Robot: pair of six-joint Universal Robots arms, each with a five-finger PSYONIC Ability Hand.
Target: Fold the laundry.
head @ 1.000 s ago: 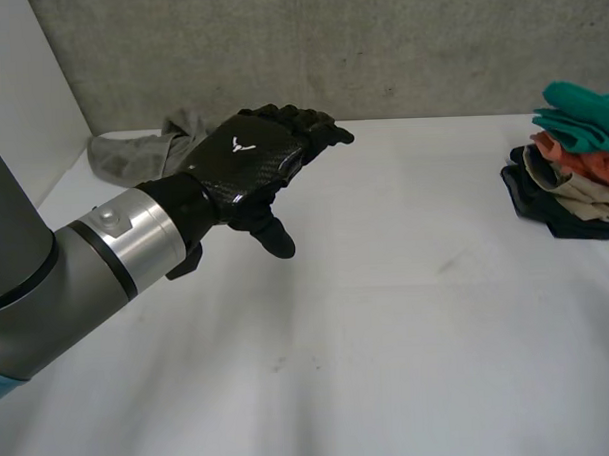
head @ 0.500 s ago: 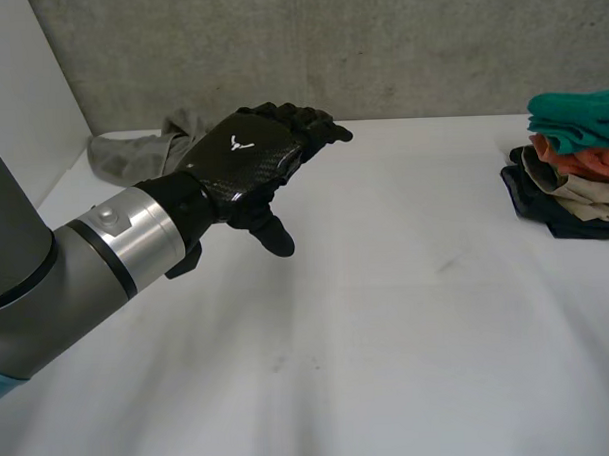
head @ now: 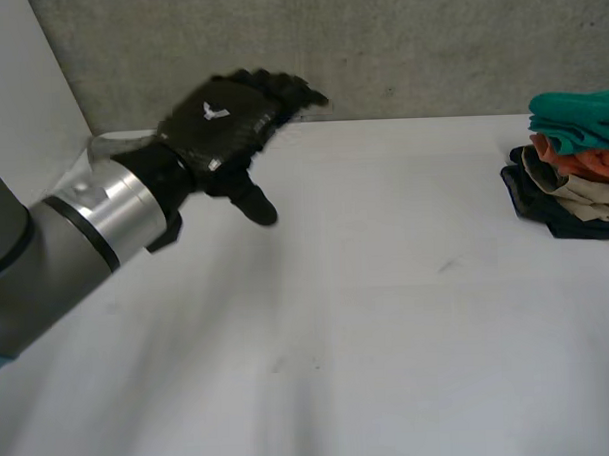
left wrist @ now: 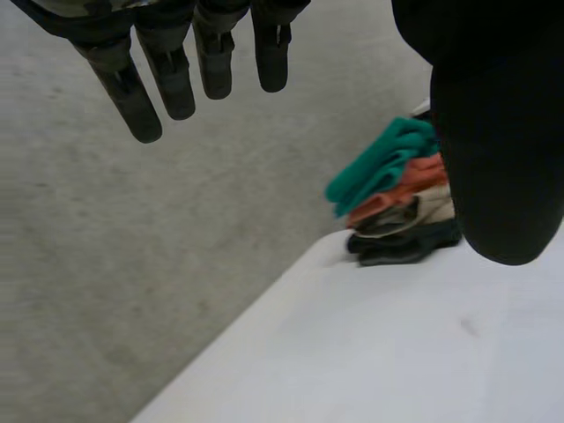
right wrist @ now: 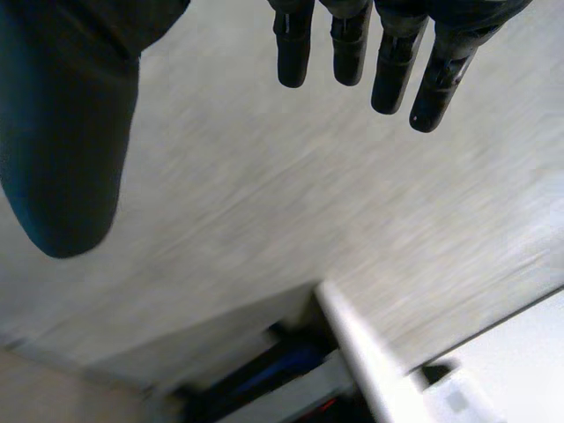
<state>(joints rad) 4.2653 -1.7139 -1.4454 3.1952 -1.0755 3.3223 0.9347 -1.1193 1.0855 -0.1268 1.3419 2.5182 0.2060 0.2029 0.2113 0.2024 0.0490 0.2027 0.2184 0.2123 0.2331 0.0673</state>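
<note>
- Folded laundry (head: 573,174), teal over orange, beige and dark cloth, sits in a soft stack at the white table's (head: 388,315) right edge.
- The glossy black left hand (head: 221,126) hovers above the far left corner, fingers straight, empty.
- A crumpled grey garment (head: 107,148) lies mostly hidden behind it.
- The right hand (right wrist: 392,53) has straight fingers and is empty.

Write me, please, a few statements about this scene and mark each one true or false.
The left hand is open and holds nothing. True.
A green garment tops the pile of clothes. True.
The pile sits at the table's left side. False: it sits at the right side.
The right hand grips a cloth. False: its fingers are straight and hold nothing.
</note>
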